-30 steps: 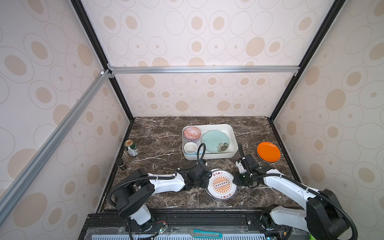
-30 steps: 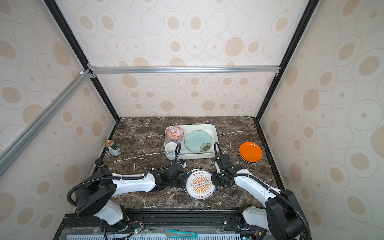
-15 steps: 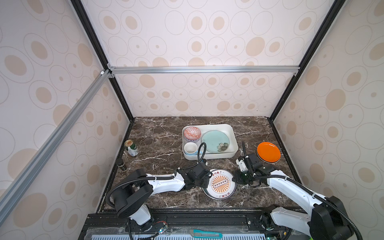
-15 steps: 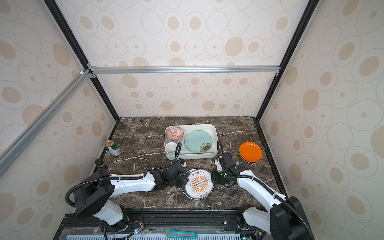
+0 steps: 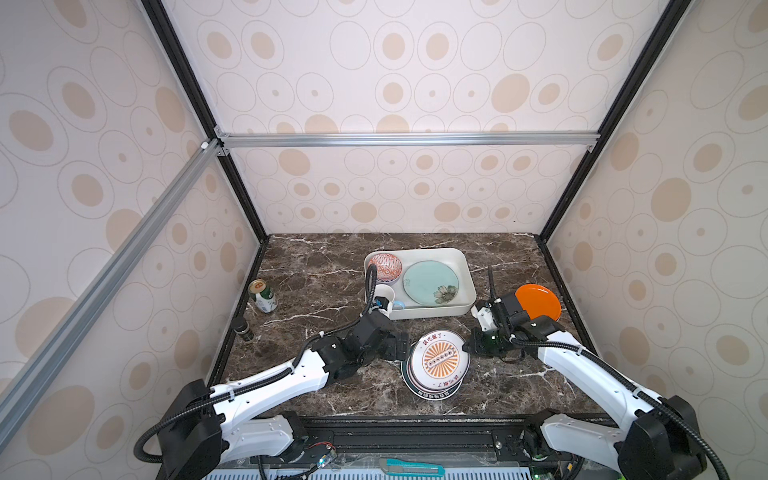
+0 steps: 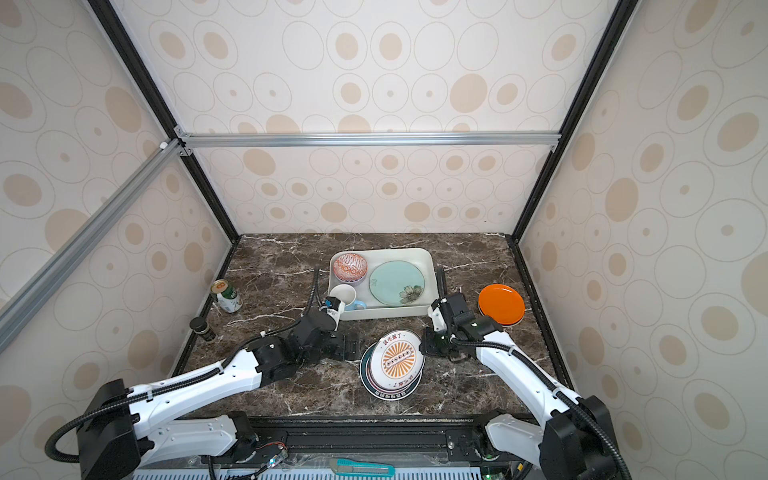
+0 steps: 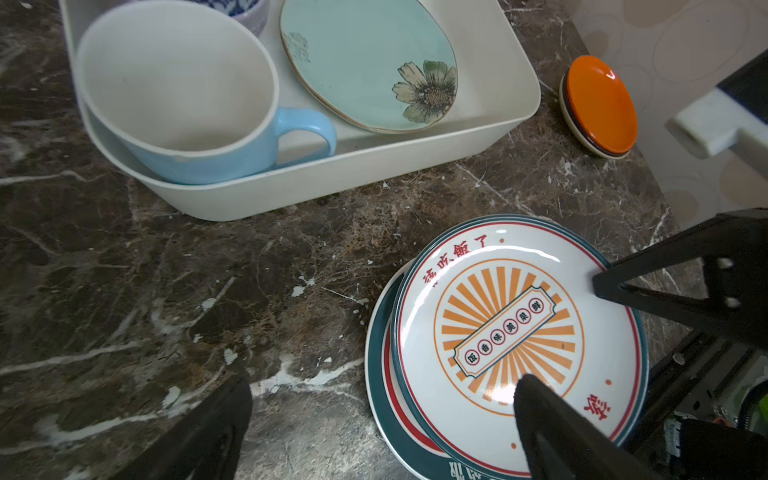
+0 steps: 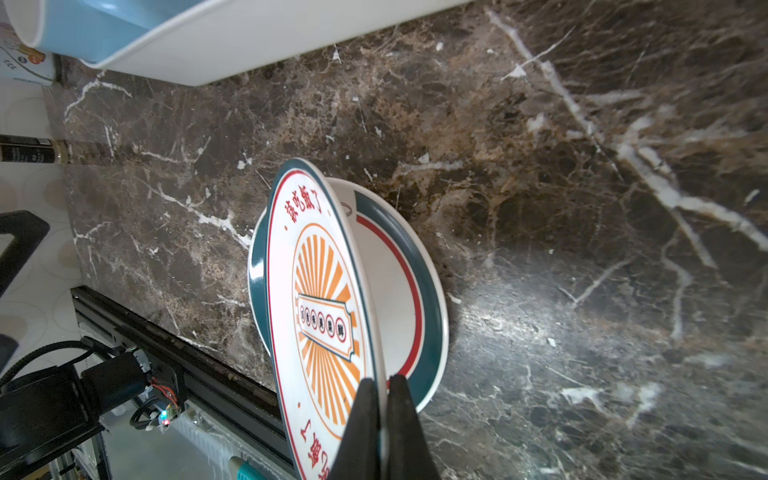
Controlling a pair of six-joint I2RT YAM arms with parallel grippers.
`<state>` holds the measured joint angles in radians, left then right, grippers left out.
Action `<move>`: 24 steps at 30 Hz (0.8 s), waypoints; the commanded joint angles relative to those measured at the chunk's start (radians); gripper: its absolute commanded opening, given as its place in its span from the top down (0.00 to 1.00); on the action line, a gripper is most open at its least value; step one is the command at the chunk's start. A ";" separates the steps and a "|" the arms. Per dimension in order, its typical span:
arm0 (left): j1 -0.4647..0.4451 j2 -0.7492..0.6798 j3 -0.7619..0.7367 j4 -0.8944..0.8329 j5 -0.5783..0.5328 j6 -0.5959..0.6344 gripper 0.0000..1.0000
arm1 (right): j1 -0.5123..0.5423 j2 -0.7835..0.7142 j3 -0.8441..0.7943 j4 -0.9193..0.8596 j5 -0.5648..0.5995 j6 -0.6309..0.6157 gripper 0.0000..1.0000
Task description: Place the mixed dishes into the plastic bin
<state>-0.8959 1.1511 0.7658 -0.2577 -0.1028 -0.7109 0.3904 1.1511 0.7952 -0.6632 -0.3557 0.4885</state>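
Status: 3 dishes in the plastic bin (image 5: 432,311): red-white patterned bowl (image 5: 385,266), teal floral plate (image 5: 430,282), light-blue mug (image 6: 343,296); mug sits in the bin corner nearest the left gripper (image 7: 384,382).

In hand: orange-sunburst plate (image 5: 440,359); right gripper (image 8: 382,380) has its jaws pressed together on the plate's rim, pinching it; plate is tilted, pinched edge up, opposite edge low over the green-rimmed plate (image 8: 432,307), which lies flat on the marble table (image 5: 316,270) directly under it (can't tell whether the two touch).

Left jaws are spread wide and hold nothing; in the left wrist view one finger overlaps the sunburst face, the other hangs over bare marble; contact can't be confirmed.

Left to do, by my read: sunburst plate, green-rimmed plate, orange plate (image 5: 540,301); the orange one sits just behind the right gripper's wrist on another cream-edged plate. Roughly half done.

Plate look: glossy white face, orange rays round a central banner, red characters near the rim, thin red line inside a teal edge; no chips visible; bin is just beyond both sets of jaws, floor free beside the teal plate is narrow, so stacking looks likely.
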 commanded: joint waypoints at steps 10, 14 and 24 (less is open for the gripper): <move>0.142 -0.143 0.099 -0.175 -0.017 0.067 0.01 | -0.028 0.075 0.278 -0.061 -0.074 -0.009 1.00; 0.220 -0.139 0.159 -0.205 0.009 0.117 0.01 | -0.087 0.160 0.394 -0.075 -0.080 -0.035 1.00; 0.371 0.042 0.267 -0.143 0.134 0.204 0.01 | -0.227 0.593 0.733 -0.044 -0.144 -0.064 1.00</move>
<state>-0.5514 1.1404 0.9920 -0.4141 -0.0223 -0.5560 0.1829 1.6512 1.4490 -0.7158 -0.4538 0.4427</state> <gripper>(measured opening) 0.991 0.063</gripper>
